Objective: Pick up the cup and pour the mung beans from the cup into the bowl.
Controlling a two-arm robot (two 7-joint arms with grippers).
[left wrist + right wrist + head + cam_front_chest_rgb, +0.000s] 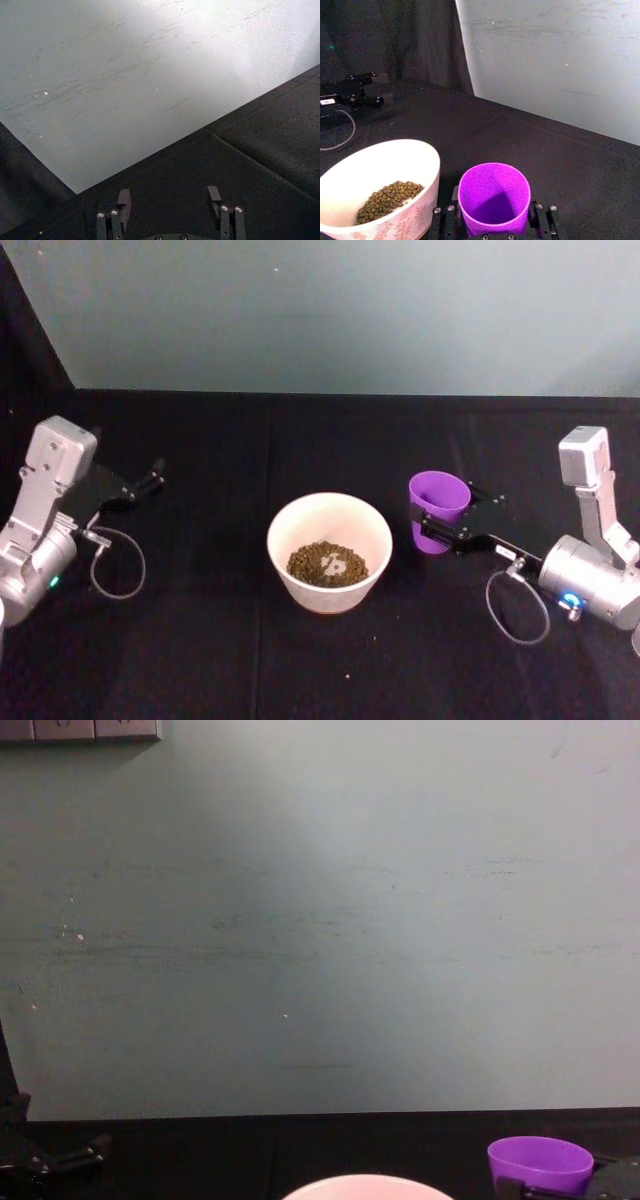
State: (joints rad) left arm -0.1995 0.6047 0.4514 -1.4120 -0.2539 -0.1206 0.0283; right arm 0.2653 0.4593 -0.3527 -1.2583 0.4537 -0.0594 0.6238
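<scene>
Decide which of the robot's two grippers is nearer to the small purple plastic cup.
Right. The right gripper has its jaws around the small purple plastic cup, beside the wide pale bowl of mung beans. The left gripper sits open, far to the left of the bowl.

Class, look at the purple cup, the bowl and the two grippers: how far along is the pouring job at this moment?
Done: the mung beans already lie in the bowl, and the cup looks empty inside. In hand: the right gripper is clamped around the upright cup, just right of the bowl. Left: apparently only setting the cup down and letting go. The left gripper is parked open at the far left.
</scene>
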